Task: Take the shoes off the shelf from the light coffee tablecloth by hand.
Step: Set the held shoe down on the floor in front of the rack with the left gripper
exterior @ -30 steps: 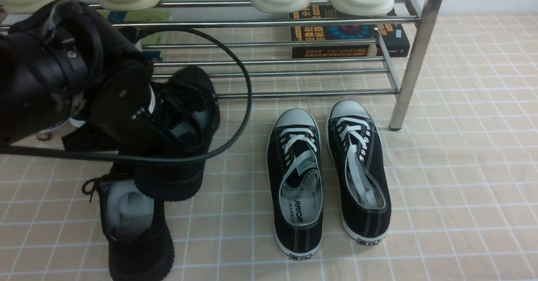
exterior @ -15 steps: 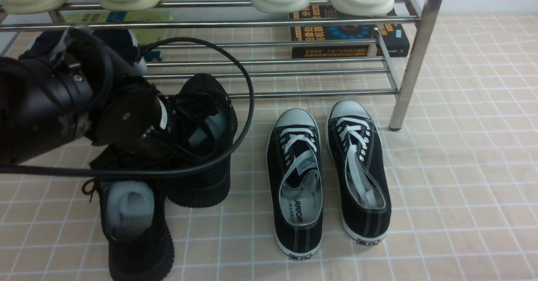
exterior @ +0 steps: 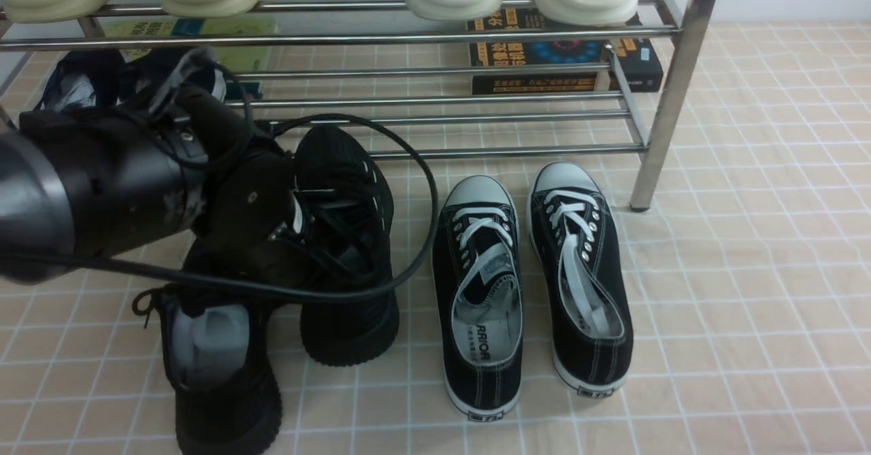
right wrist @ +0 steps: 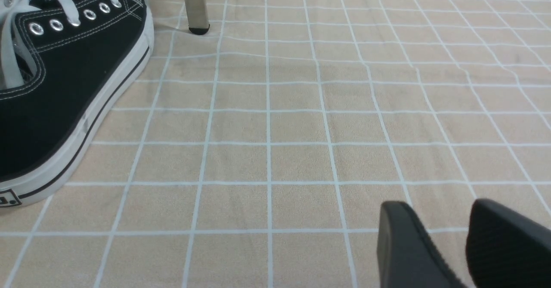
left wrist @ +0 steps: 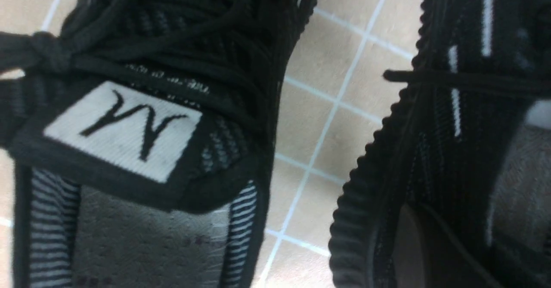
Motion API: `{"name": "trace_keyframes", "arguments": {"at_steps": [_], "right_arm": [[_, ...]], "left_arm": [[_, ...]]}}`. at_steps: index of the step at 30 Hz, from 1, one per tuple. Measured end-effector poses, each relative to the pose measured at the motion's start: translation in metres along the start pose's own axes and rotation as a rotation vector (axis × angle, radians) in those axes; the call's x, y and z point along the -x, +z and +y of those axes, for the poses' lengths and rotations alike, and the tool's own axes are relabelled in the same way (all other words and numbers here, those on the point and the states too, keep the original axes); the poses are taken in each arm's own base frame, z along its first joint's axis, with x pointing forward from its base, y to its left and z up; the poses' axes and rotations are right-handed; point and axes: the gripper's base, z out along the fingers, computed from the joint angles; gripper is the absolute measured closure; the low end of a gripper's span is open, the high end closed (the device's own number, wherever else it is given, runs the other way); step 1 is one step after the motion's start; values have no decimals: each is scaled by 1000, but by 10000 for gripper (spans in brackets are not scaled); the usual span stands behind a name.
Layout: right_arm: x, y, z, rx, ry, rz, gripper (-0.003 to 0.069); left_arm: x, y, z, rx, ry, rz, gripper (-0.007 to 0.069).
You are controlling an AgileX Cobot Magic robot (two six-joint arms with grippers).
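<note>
On the light coffee tablecloth (exterior: 748,292), your left claw (exterior: 309,234) is pressed together, seemingly pinching the collar of the black knit shoe (exterior: 350,326) directly beneath it. The shoe's toe points toward the shelf (exterior: 503,149) beyond. Its mate (exterior: 224,400) lies just beside. Your right claw (right wrist: 437,206), spread, sits well apart.

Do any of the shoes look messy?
Yes. The far black sneaker sits by the shelf and the near black sneaker is much closer to us. They are not side by side like the neat canvas pair.
</note>
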Motion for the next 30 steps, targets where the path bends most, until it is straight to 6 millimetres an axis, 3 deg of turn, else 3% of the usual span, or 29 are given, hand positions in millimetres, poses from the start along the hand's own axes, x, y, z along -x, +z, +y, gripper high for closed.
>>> {"name": "trace_keyframes", "arguments": {"at_steps": [4, 10, 14, 15, 17, 18, 21, 27, 30], "right_arm": [[0, 0, 0, 0, 0, 0, 420], [0, 0, 0, 0, 1, 0, 419], [0, 0, 0, 0, 0, 0, 419], [0, 0, 0, 0, 0, 0, 419], [0, 0, 0, 0, 0, 0, 419], [0, 0, 0, 0, 0, 0, 419], [0, 0, 0, 0, 0, 0, 419], [0, 0, 0, 0, 1, 0, 419], [0, 0, 0, 0, 1, 0, 419]], "left_arm": [[-2, 0, 3, 31, 20, 19, 563], [-5, -7, 5, 35, 68, 63, 440], [-1, -27, 4, -20, 80, 36, 385], [3, -45, 3, -65, 81, -4, 372], [6, -56, 3, -90, 81, -30, 369], [11, -73, 5, -127, 83, -80, 365], [14, -85, 8, -144, 96, -129, 363], [17, -71, 6, -88, 131, -140, 363], [18, -45, 0, -23, 161, -114, 363]]}}
